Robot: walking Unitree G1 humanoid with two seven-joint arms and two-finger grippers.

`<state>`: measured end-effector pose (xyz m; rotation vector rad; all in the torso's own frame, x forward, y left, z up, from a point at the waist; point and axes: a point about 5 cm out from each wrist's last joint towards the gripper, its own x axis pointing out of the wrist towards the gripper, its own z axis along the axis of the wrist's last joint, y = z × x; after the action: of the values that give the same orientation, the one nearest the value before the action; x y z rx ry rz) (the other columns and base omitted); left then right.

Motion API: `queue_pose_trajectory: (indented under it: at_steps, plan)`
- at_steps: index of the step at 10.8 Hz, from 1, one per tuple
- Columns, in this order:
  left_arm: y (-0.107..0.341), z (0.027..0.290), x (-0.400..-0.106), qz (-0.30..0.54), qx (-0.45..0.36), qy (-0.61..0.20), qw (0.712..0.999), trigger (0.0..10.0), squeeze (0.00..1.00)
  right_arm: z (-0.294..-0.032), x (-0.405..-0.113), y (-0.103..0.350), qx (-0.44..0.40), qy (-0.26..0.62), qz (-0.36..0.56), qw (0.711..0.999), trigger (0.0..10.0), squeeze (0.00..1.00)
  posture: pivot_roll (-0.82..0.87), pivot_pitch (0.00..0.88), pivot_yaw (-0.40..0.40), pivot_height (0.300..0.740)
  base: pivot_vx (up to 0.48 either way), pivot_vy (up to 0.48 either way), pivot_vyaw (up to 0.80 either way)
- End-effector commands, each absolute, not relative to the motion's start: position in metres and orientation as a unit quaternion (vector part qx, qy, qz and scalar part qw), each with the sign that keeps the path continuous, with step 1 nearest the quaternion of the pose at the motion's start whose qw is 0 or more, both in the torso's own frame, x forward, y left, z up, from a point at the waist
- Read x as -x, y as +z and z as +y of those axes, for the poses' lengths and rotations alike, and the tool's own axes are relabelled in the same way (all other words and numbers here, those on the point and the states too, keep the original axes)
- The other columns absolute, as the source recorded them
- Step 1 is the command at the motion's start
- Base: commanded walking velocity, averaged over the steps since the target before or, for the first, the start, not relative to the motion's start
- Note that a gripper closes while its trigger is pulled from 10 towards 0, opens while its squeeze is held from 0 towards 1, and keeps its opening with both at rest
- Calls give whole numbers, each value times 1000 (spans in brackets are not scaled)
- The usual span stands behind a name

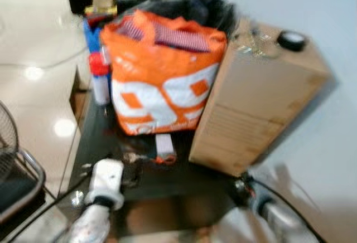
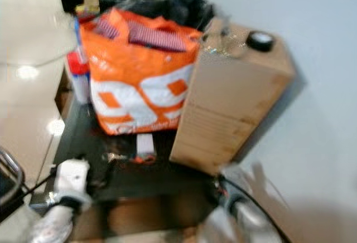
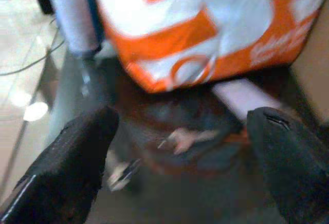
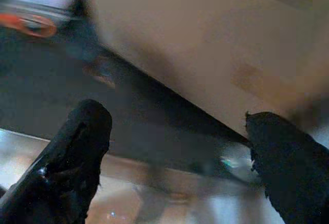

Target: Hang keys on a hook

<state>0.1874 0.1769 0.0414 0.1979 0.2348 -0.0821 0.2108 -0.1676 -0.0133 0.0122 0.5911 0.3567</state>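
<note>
left gripper point(image 3: 180, 167) spread wide, hovering right over the keys point(image 3: 187, 137) | keys lying on dark table point(image 1: 167, 179) just in front of orange bag point(image 1: 162, 81) | right gripper point(image 4: 180, 157) released too, near cardboard box point(image 1: 262, 98)

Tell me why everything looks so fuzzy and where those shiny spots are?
Left eye view: motion blur smears the orange-and-white plastic bag and brown cardboard box; bright glare spots sit on the glossy pale floor. Left wrist view: the open left gripper frames blurry small items. Right wrist view: dim and soft around the open right gripper.
</note>
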Motion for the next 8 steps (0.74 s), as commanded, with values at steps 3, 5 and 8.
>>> queue_pose_trajectory:
  at_steps: [3,5,8]
  plan:
    - [43,175,-187,117,-108,-50,986,10000,0,-173,-206,-16,-4,178,307,935,10000,0,79,0,-109,740,0,0,0]
    - [47,182,-187,113,-117,-52,985,10000,0,-165,-205,-19,-18,172,305,937,10000,0,96,0,-67,740,0,0,0]
    - [57,197,-186,102,-129,-43,985,10000,0,-147,-201,-20,-29,195,296,935,10000,0,123,0,-3,740,0,0,0]
